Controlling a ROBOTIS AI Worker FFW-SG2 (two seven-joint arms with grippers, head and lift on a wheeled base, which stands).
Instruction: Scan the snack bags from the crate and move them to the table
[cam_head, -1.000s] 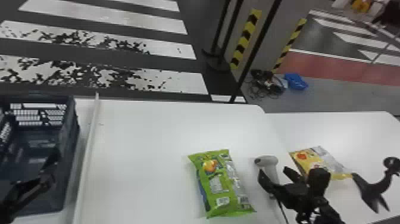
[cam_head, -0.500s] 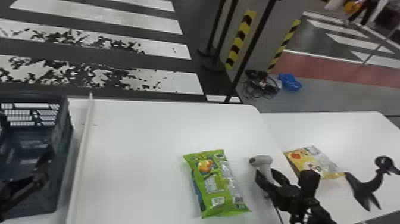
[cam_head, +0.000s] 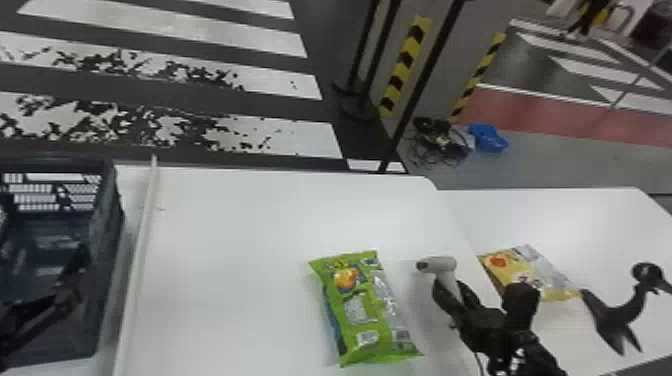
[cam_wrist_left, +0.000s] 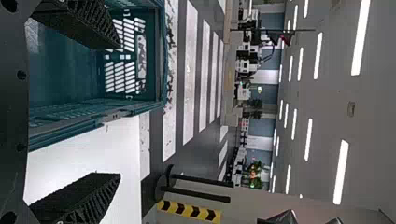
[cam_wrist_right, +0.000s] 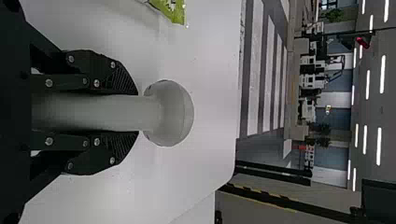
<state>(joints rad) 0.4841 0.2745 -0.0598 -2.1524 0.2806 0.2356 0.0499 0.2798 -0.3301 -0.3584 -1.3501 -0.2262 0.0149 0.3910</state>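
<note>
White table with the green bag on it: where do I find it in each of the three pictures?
Head view: the table spreads across the lower part, under the green bag.
Left wrist view: the table lies beside the crate, past the open left claw.
Right wrist view: the table lies behind the scanner in the right claw.
Shared landmark: white floor stripes beyond the table.

Illumination: bright, diffuse, from overhead. Ceiling lights (cam_wrist_left: 341, 172) register as overexposed white strips in the left wrist view. The table (cam_head: 240, 240) returns a broad, pale sheen. Glare marks the silver side of the green bag (cam_head: 365, 310); faint, soft-edged shadow adjoins it. The crate (cam_head: 106, 240) interior is dim.
</note>
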